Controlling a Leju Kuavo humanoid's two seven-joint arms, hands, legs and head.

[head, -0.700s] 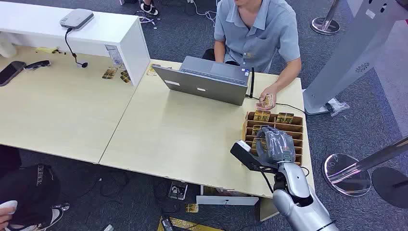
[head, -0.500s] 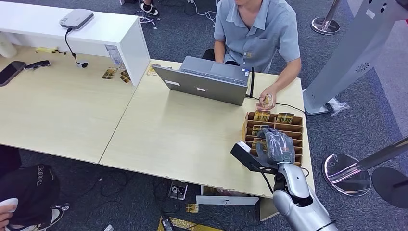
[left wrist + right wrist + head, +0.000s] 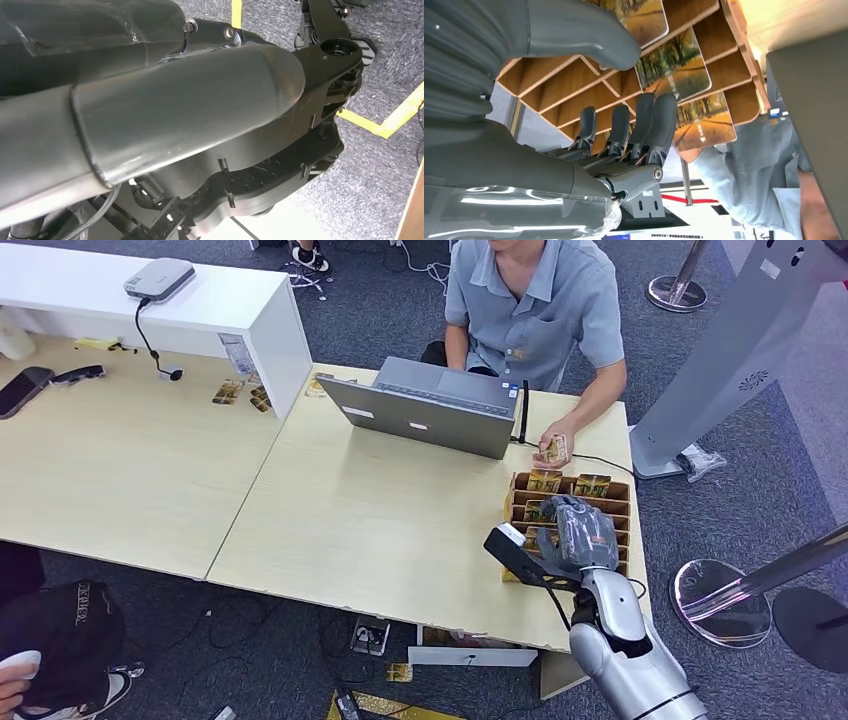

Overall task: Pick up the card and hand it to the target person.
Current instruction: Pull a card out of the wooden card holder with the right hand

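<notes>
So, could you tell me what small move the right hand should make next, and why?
Probably close the thumb and fingers on one card. The right hand is over the wooden card rack, fingers apart, thumb beside the cards, nothing held yet.

The right hand (image 3: 577,530) moves a little farther out over the wooden card rack (image 3: 521,483), toward the person (image 3: 535,300) at the desk. Before, it sits over the near rows of the rack. Now it is over the middle rows, closer to the cards (image 3: 545,481) standing in the far row. The silver arm behind it reaches a bit more forward too. In the right wrist view, the fingers (image 3: 659,125) are spread apart beside the cards, holding nothing.
</notes>
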